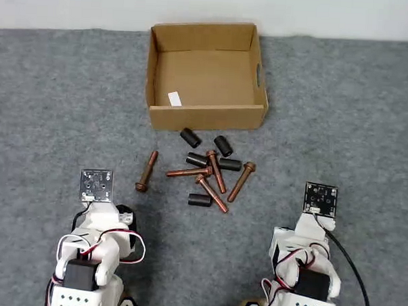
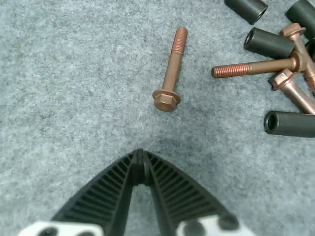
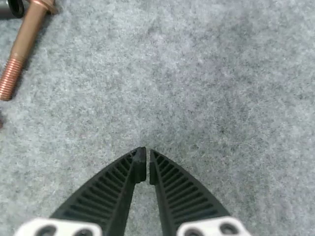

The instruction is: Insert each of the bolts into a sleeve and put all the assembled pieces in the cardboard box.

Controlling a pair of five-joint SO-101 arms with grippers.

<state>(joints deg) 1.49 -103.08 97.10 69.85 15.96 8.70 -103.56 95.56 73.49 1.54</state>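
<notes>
First step, I judge: bolts [image 1: 215,171] and sleeves [image 1: 223,146] lie loose on bench [image 1: 56,119] near cardboard box [image 1: 205,117]. Left gripper [image 2: 142,162] and right gripper [image 3: 147,164] closed, hold nothing. Nxt: left must open over lone bolt [image 2: 171,69].

Copper-brown bolts [image 1: 215,172] and matte black sleeves [image 1: 200,200] lie on mottled grey carpet [image 1: 57,106]; at twelve o'clock the cardboard box [image 1: 205,117] is tan.

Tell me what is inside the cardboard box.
The cardboard box holds just a white label on its bare floor, no bolts or sleeves. Its near wall may hide a thin strip of floor.
</notes>
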